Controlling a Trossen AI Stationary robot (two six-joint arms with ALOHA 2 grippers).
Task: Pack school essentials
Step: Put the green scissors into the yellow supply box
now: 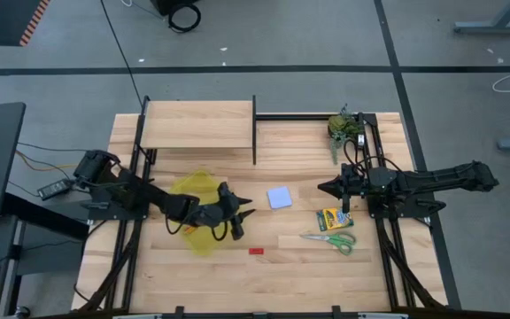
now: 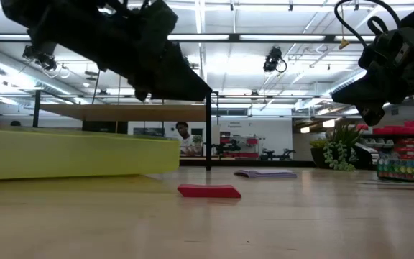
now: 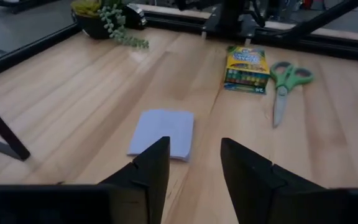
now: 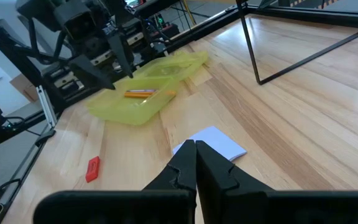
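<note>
The yellow pouch [image 1: 195, 213] lies on the table's left half, with an orange pencil [image 4: 143, 93] inside it. My left gripper [image 1: 240, 213] hovers open just right of the pouch, raised off the table, its fingers pointing at the pale blue note pad [image 3: 162, 132]. The note pad [image 1: 279, 197] lies flat at mid-table. My right gripper [image 1: 328, 188] is shut and hangs in the air right of the pad. The crayon box [image 1: 330, 219], the green-handled scissors [image 1: 335, 239] and the red eraser [image 1: 256, 251] lie flat on the wood.
A raised wooden shelf [image 1: 197, 124] on thin black legs [image 1: 254, 133] stands at the far left. The leafy green clump [image 1: 345, 126] sits at the far right corner. Black frame rails run along both table sides. Bare wood lies near the table's near edge.
</note>
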